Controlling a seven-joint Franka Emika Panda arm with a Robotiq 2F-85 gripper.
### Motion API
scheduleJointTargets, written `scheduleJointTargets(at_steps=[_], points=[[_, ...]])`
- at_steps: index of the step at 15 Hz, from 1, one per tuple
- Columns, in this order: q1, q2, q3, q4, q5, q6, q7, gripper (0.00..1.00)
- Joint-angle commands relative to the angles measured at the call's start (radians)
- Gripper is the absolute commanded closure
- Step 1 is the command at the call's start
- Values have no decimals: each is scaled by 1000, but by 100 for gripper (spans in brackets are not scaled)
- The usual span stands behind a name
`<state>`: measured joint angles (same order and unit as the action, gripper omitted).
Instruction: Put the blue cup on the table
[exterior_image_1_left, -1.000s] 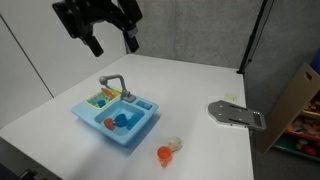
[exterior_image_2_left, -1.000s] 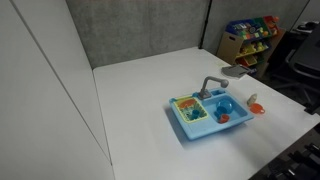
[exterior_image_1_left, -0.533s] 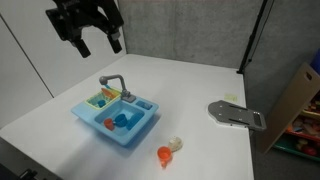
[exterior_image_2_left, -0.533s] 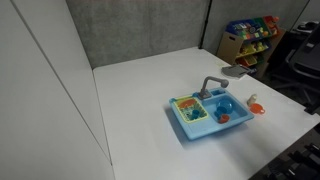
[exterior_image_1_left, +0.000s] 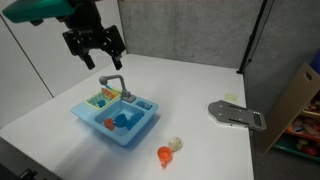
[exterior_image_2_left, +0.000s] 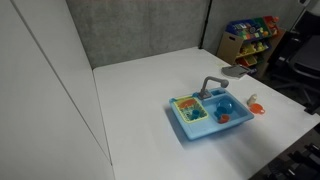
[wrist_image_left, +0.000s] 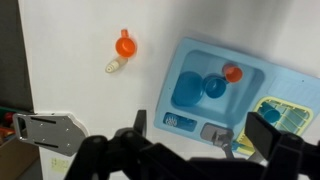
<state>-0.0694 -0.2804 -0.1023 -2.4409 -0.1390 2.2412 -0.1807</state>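
Jaws wide apart and nothing between them: your gripper (exterior_image_1_left: 103, 57) hangs high above the table (exterior_image_1_left: 190, 85), roughly over the grey tap (exterior_image_1_left: 113, 82) at the back rim of the light-blue toy sink (exterior_image_1_left: 133, 137). The blue cup (wrist_image_left: 213, 87) lies below it, inside the sink's basin. In the wrist view it sits just ahead of the gap between the fingers and slightly to one side, close to a small red piece (wrist_image_left: 232, 72). It looks round from above, so I cannot give you a long axis or a handle direction. The sink sits toward the table edge nearest the camera in an exterior view. Judging from this, you need a nearly straight descent into the basin. The orange cup (wrist_image_left: 124, 45) stands well apart on bare tabletop.
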Motion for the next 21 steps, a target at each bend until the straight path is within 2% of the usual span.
scheduleJointTargets(at_steps=[1,5,12,14,15,21], points=[[3,102,-4,21,29,61,-5,0],[-1,201,4,37,23,89,1,0],[0,328,18,65,-56,143,91,0],[2,345,19,75,-84,130,121,0],[-3,322,18,45,-49,138,75,0],[-2,331,19,45,-52,138,80,0]])
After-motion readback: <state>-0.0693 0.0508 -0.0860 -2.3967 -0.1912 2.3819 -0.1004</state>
